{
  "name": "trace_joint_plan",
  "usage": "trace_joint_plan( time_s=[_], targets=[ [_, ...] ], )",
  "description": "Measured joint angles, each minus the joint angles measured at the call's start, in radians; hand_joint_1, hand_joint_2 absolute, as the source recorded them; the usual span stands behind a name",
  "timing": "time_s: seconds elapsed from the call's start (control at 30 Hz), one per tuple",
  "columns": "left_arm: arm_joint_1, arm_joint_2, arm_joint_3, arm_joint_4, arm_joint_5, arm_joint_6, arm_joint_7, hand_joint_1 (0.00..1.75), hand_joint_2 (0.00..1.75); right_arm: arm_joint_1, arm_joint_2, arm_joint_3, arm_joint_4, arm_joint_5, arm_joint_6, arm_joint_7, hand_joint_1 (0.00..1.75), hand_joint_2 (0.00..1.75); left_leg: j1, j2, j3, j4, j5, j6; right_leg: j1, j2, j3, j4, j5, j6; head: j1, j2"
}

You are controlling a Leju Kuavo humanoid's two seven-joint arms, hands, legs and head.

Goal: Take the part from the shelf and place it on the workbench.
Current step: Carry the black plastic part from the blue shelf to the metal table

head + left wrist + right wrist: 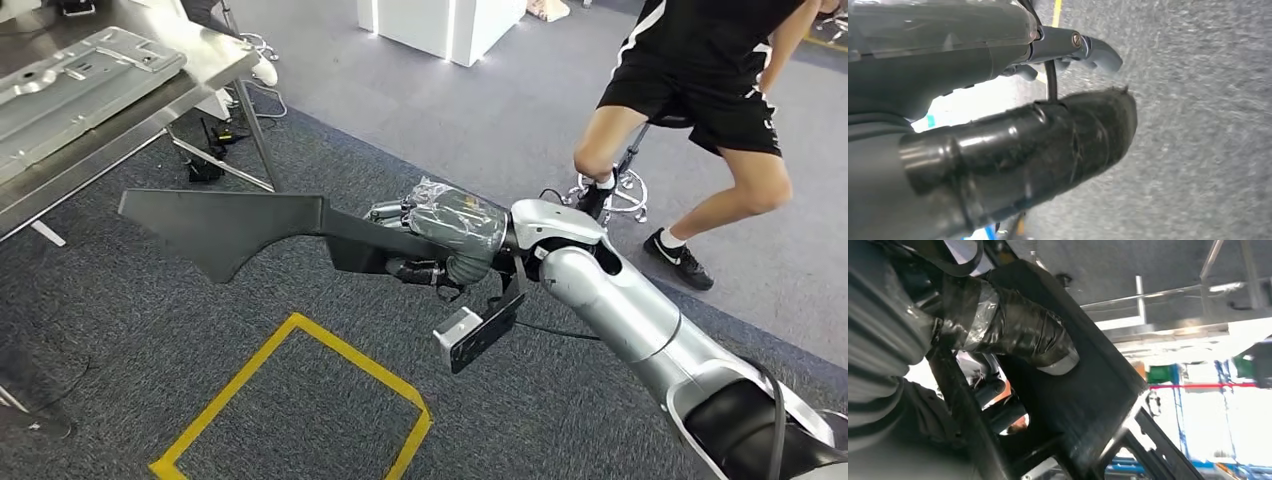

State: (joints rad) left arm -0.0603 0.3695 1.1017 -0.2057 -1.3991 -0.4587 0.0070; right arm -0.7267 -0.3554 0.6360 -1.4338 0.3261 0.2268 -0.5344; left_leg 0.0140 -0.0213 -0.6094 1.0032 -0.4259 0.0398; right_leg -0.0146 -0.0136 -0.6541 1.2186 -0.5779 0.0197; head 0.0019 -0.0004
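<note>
Carrying: from the head view, my right hand grips a flat black part over carpet, its tip near the steel tabletop. Left wrist view: left hand, closure unclear. Right wrist view: taped fingers clamp the panel. Next, I'd judge, lift it onto the bench.

The right hand grips a long black part by one end, holding it level above grey carpet. A steel table with a metal panel stands beyond. A person sits away from a yellow floor outline.
</note>
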Motion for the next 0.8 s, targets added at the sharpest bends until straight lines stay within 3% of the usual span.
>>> trace_joint_plan(
  time_s=[0.03,0.07,0.1,0.17,0.23,0.3,0.33,0.37,0.43,0.47,0.53,0.57,0.6,0.63,0.67,0.7,0.73,0.77,0.8],
  targets=[
    [0.0,-0.029,-0.001,0.0,-0.003,0.026,0.0,0.0,0.0,0.008,0.0,0.0,0.0,0.009,-0.006,0.009,1.75,1.75,-0.002,-0.013,0.002,0.001,-0.005,0.004,0.001,0.007,-0.038,0.058,-0.013,0.0,0.0,0.0],
    [0.001,-0.059,-0.002,0.0,-0.007,0.052,0.001,0.0,0.0,0.017,0.0,0.0,0.0,0.019,-0.011,0.017,1.75,1.75,-0.005,-0.027,0.006,0.003,-0.01,0.007,0.001,0.009,-0.065,0.09,-0.009,0.0,0.0,0.0],
    [0.001,-0.092,-0.004,0.0,-0.009,0.075,0.005,0.0,0.0,0.024,0.001,-0.001,0.0,0.029,-0.015,0.024,1.75,1.75,-0.007,-0.041,0.011,0.006,-0.015,0.008,0.001,0.011,-0.072,0.083,0.015,-0.001,0.0,0.0],
    [0.002,-0.163,-0.007,-0.003,-0.016,0.117,0.02,0.0,0.0,0.037,0.003,-0.005,-0.002,0.052,-0.022,0.04,1.75,1.75,-0.009,-0.07,0.023,0.016,-0.031,0.007,0.001,0.034,-0.036,-0.027,0.099,-0.005,0.001,0.0],
    [-0.002,-0.231,-0.01,-0.012,-0.02,0.145,0.04,0.0,0.0,0.046,0.008,-0.013,-0.006,0.074,-0.03,0.055,1.75,1.75,-0.009,-0.097,0.026,0.025,-0.045,0.0,-0.002,0.084,0.011,-0.138,0.139,-0.007,0.001,0.0],
    [-0.007,-0.277,-0.012,-0.021,-0.02,0.153,0.055,0.0,0.0,0.051,0.017,-0.018,-0.011,0.09,-0.033,0.064,1.75,1.75,-0.004,-0.122,0.022,0.025,-0.052,-0.013,-0.001,0.101,0.032,-0.175,0.125,-0.007,0.0,0.0],
    [-0.007,-0.291,-0.013,-0.025,-0.019,0.153,0.059,0.0,0.0,0.051,0.022,-0.02,-0.013,0.095,-0.033,0.067,1.75,1.75,-0.002,-0.132,0.023,0.02,-0.054,-0.019,0.0,0.091,0.04,-0.183,0.119,-0.008,0.0,0.0],
    [-0.007,-0.302,-0.013,-0.029,-0.018,0.152,0.062,0.0,0.0,0.05,0.028,-0.022,-0.016,0.1,-0.032,0.071,1.75,1.75,-0.001,-0.129,0.029,0.018,-0.057,-0.025,-0.001,0.08,0.055,-0.194,0.115,-0.013,0.0,0.0],
    [-0.008,-0.313,-0.013,-0.037,-0.015,0.15,0.066,0.0,0.0,0.049,0.038,-0.029,-0.018,0.106,-0.032,0.076,1.75,1.75,-0.004,-0.077,0.019,0.058,-0.068,-0.033,-0.005,0.053,0.098,-0.221,0.104,-0.023,-0.002,0.0],
    [-0.01,-0.317,-0.014,-0.04,-0.014,0.15,0.068,0.0,0.0,0.048,0.041,-0.032,-0.019,0.108,-0.032,0.077,1.75,1.75,-0.006,-0.039,-0.009,0.11,-0.079,-0.037,-0.005,0.037,0.124,-0.235,0.095,-0.027,-0.003,0.0],
    [-0.013,-0.322,-0.014,-0.043,-0.013,0.149,0.071,0.0,0.0,0.049,0.046,-0.036,-0.018,0.111,-0.031,0.079,1.75,1.75,-0.005,0.003,-0.109,0.241,-0.096,-0.043,-0.002,0.005,0.17,-0.253,0.071,-0.03,-0.003,0.0],
    [-0.013,-0.325,-0.014,-0.043,-0.013,0.149,0.071,0.0,0.0,0.05,0.049,-0.036,-0.017,0.112,-0.031,0.08,1.75,1.75,-0.004,0.009,-0.155,0.281,-0.085,-0.045,-0.001,-0.01,0.193,-0.26,0.056,-0.029,-0.003,0.0],
    [-0.01,-0.329,-0.014,-0.044,-0.012,0.149,0.072,0.0,0.0,0.05,0.051,-0.036,-0.016,0.114,-0.031,0.081,1.75,1.75,-0.003,0.013,-0.184,0.283,-0.052,-0.045,0.0,-0.025,0.218,-0.266,0.04,-0.028,-0.003,0.0],
    [-0.007,-0.331,-0.014,-0.044,-0.012,0.149,0.073,0.0,0.0,0.051,0.054,-0.036,-0.016,0.115,-0.031,0.082,1.75,1.75,-0.003,0.016,-0.191,0.242,0.003,-0.043,0.002,-0.038,0.245,-0.273,0.023,-0.026,-0.003,0.0],
    [-0.003,-0.334,-0.014,-0.044,-0.011,0.149,0.074,0.0,0.0,0.051,0.057,-0.036,-0.015,0.117,-0.031,0.084,1.75,1.75,-0.005,0.026,-0.182,0.168,0.074,-0.037,0.003,-0.05,0.274,-0.281,0.005,-0.024,-0.003,0.0],
    [0.0,-0.335,-0.014,-0.044,-0.01,0.149,0.075,0.0,0.0,0.051,0.06,-0.036,-0.013,0.12,-0.031,0.086,1.75,1.75,-0.01,0.047,-0.166,0.1,0.126,-0.028,0.004,-0.061,0.299,-0.292,-0.012,-0.021,-0.003,0.0],
    [0.002,-0.336,-0.014,-0.044,-0.009,0.15,0.076,0.0,0.0,0.051,0.061,-0.036,-0.009,0.123,-0.031,0.088,1.75,1.75,-0.018,0.068,-0.147,0.049,0.157,-0.018,0.007,-0.07,0.32,-0.304,-0.026,-0.015,-0.002,0.0],
    [0.002,-0.337,-0.014,-0.045,-0.008,0.15,0.077,0.0,0.0,0.05,0.063,-0.036,-0.005,0.128,-0.031,0.091,1.75,1.75,-0.028,0.085,-0.129,0.019,0.155,-0.007,0.009,-0.079,0.338,-0.316,-0.038,-0.008,-0.002,0.0],
    [0.0,-0.337,-0.014,-0.047,-0.007,0.151,0.078,0.0,0.0,0.048,0.066,-0.036,-0.002,0.134,-0.031,0.094,1.75,1.75,-0.037,0.091,-0.117,0.017,0.129,0.002,0.009,-0.086,0.357,-0.327,-0.045,0.0,-0.001,0.0]
  ],
)
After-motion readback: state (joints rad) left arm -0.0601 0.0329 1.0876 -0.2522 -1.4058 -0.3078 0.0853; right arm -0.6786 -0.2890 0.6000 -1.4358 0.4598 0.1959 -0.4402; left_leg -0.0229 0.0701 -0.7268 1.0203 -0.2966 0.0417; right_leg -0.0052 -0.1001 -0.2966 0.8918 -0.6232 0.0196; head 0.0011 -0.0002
